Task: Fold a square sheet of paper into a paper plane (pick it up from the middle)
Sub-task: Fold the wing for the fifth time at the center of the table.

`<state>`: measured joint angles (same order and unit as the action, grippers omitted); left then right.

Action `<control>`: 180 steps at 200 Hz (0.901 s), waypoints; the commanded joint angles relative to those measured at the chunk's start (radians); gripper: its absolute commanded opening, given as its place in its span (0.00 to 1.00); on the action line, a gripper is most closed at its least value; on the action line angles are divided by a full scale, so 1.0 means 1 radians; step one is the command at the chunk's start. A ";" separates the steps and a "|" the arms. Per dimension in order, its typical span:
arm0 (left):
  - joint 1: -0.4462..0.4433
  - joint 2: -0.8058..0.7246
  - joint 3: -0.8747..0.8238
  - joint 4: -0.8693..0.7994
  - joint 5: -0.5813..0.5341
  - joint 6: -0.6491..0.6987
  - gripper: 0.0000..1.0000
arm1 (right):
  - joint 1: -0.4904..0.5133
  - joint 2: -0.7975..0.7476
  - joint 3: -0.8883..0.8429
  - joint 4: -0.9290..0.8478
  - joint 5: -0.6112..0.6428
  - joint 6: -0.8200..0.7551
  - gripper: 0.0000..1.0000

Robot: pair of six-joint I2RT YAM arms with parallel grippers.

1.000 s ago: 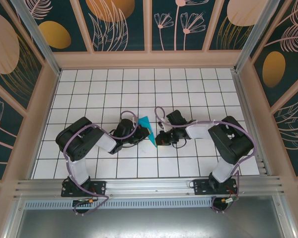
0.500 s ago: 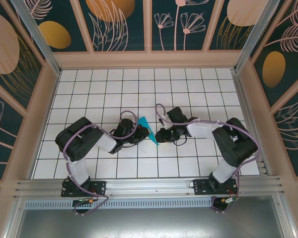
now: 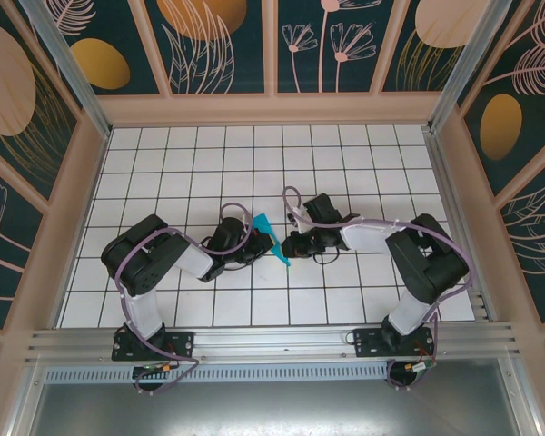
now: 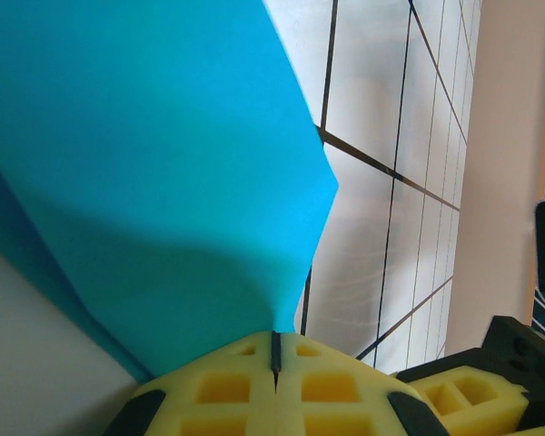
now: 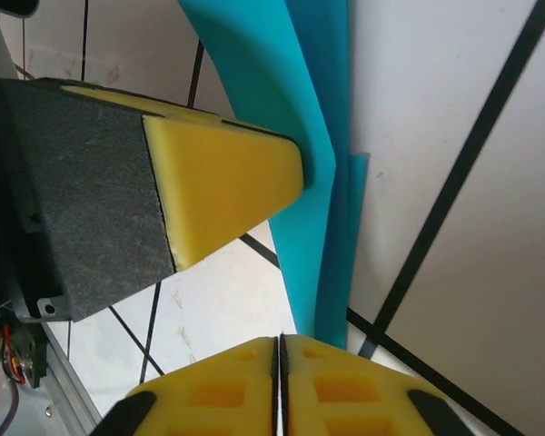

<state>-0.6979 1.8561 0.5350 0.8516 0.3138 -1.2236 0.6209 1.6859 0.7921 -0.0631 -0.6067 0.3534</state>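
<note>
The square sheet of paper (image 3: 271, 234) is a folded teal shape standing on edge between the two grippers at the middle of the table. My left gripper (image 3: 254, 247) is shut on it; in the left wrist view the teal paper (image 4: 163, 182) runs down into the closed seam of the yellow pads (image 4: 275, 350). My right gripper (image 3: 291, 245) sits just right of the paper with its pads slightly apart (image 5: 279, 350). The narrow creased end of the paper (image 5: 318, 254) passes beside the right pad, not through the seam. The left gripper's yellow finger (image 5: 227, 182) presses the paper from the other side.
White tiled table floor (image 3: 254, 154) with black grid lines stretches behind the grippers. Beige walls (image 3: 272, 109) enclose the back and sides, and an aluminium rail (image 3: 272, 341) crosses the near edge. The right gripper's pad (image 4: 463, 404) shows at the lower right of the left wrist view.
The right gripper has shifted slightly left and up toward the paper. The paper looks about the same as before. The left arm has stayed put.
</note>
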 commanded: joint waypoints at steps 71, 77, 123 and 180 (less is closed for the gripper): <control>0.000 0.008 -0.032 -0.098 -0.028 0.005 0.01 | -0.003 0.090 0.021 0.037 -0.051 -0.029 0.08; 0.001 0.008 -0.033 -0.098 -0.028 0.004 0.01 | -0.003 0.095 0.018 0.036 -0.051 -0.030 0.08; 0.001 0.007 -0.042 -0.095 -0.034 0.000 0.01 | -0.002 0.118 0.013 0.018 -0.035 -0.046 0.08; 0.001 0.002 -0.053 -0.152 -0.087 -0.015 0.00 | 0.025 0.036 -0.053 -0.063 0.019 -0.067 0.04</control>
<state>-0.6998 1.8500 0.5220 0.8589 0.2974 -1.2331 0.6239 1.7588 0.7902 -0.0269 -0.6357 0.3168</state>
